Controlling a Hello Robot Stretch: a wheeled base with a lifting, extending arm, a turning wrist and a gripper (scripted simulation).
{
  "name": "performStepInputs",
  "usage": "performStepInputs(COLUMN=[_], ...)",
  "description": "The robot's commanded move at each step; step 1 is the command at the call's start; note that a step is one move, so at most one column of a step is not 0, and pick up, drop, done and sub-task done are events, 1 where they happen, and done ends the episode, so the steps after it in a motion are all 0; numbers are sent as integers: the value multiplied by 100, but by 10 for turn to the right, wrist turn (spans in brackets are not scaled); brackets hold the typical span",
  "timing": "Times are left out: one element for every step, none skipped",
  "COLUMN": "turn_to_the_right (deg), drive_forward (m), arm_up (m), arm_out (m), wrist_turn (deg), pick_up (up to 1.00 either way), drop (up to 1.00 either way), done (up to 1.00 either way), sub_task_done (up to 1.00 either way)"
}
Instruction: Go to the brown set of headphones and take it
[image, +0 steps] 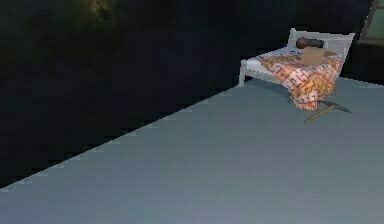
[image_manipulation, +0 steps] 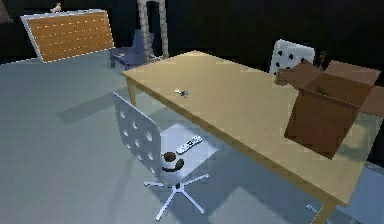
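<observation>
1. Seen on the seat of a white swivel chair with a perforated back (image_manipulation: 135, 128): a small brown rounded object (image_manipulation: 172, 160), just beside a flat black-and-white remote-like item (image_manipulation: 189, 144).
2. Drawn up to a long tan wooden table (image_manipulation: 230, 100) bearing an open brown cardboard box (image_manipulation: 322, 115).
3. Ahead, across grey floor: a white-framed bed (image: 250, 68) under an orange patterned blanket (image: 310, 78).
4. Cannot tell the gripper's grasp.
</observation>
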Motion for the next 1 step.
performStepInputs(turn_to_the_right=[0], drive_forward=[0], arm_up=[0], arm_out=[48], wrist_turn=[0], pick_up=[0], drop=[0], done=[0], sub_task_done=[0])
